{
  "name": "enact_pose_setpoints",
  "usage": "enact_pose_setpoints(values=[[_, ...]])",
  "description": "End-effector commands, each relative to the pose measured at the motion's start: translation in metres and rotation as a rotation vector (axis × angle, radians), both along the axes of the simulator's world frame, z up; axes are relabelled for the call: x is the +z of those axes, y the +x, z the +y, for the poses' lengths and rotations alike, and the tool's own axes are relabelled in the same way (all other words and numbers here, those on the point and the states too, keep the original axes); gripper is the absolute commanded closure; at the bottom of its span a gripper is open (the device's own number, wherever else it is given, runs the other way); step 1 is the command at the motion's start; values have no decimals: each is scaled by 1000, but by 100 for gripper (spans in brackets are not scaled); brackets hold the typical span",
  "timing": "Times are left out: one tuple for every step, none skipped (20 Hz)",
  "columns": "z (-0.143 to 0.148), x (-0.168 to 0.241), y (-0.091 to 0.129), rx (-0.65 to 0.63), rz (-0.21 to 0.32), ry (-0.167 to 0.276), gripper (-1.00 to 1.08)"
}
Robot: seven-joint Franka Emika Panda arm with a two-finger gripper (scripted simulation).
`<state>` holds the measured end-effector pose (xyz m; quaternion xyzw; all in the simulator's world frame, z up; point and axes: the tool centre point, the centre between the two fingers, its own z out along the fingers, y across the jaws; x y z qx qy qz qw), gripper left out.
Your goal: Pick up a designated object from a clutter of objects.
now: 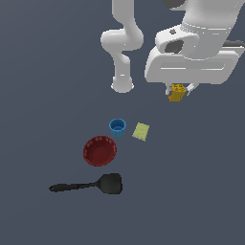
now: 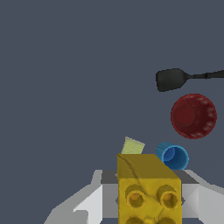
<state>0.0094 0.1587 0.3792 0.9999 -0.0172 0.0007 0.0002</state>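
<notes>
gripping the block [image 1: 176,93] between closed fingers, the tool [image 1: 178,92] holds it above the desk [image 1: 43,95]. well apart from it, the cup [image 1: 117,127], square [image 1: 141,131], bowl [image 1: 99,151] and spatula [image 1: 91,184] lie on the desk.

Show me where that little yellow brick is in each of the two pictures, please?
Exterior view: the yellow brick hangs under the white gripper, toward the upper right of the picture.
Wrist view: the yellow brick fills the bottom centre, clamped between the gripper's fingers.
Shared landmark: the blue cup, which sits beside the pale square.
</notes>
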Motion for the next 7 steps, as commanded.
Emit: enact_pose_setpoints(values=[[6,8,1,-1,1,0,108],[7,10,1,-1,1,0,108],[8,11,1,-1,1,0,108],[9,12,1,-1,1,0,108],[10,13,2,-1,1,0,108],[10,13,2,-1,1,0,108],[10,13,2,-1,1,0,108]])
